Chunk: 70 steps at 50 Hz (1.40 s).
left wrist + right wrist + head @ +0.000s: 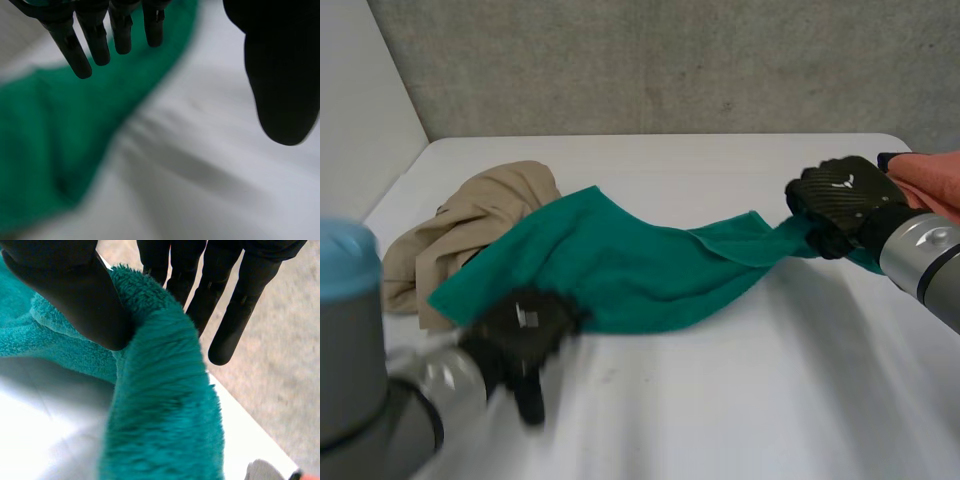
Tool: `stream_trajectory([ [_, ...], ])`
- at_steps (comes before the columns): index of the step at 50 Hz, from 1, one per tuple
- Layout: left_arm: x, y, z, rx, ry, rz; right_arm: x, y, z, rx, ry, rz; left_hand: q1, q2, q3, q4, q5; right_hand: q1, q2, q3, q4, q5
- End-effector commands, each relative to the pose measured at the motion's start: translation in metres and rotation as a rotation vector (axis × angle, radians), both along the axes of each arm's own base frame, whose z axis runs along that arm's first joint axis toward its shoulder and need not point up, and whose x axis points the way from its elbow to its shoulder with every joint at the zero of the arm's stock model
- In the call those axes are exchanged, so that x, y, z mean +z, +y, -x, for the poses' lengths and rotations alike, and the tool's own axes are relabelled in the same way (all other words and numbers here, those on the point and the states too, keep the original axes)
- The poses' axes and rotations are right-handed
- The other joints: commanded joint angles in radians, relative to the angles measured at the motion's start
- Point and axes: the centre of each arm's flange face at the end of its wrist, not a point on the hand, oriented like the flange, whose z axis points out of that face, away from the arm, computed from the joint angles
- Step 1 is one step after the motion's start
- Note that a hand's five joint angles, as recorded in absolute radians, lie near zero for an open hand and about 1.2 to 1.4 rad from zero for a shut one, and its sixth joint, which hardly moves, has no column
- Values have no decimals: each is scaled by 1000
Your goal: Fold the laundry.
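A green towel (620,265) lies stretched across the white table (720,400), its left part draped over a beige garment (485,215). My right hand (840,200) holds the towel's right end lifted off the table. In the right wrist view its thumb (75,295) pinches the bunched green towel (165,405) against the fingers (235,315). My left hand (525,330) hovers at the towel's near left edge. In the left wrist view its fingers (95,40) are straight and spread from the thumb, holding nothing, with the green towel (50,140) beneath the fingertips.
The beige garment is heaped at the table's left, near the white side wall. A salmon-coloured cloth (930,180) lies at the right edge behind my right arm. Bare table (200,175) spreads under the left palm.
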Motion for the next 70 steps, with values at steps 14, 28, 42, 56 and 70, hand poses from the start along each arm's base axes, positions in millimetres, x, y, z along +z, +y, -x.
stream_trajectory([
  [14,18,-151,64,-92,189,261,99,80,-33,408,-107,360,-10,-33,-35,-26,-47,264,216,211,197,244],
  [28,-57,-156,105,-217,173,184,121,104,-29,527,-257,302,661,638,636,645,624,264,216,211,197,244],
  [42,37,-186,96,14,453,520,84,2,-5,246,-253,210,1212,1189,1187,1196,1175,264,216,211,197,244],
  [56,138,-153,72,132,587,826,115,-80,-19,21,-381,464,1212,1189,1187,1196,1175,264,216,211,197,244],
  [70,-31,-46,73,129,230,358,-49,-68,-14,-52,-79,-48,1212,1189,1187,1196,1175,264,216,211,197,244],
])
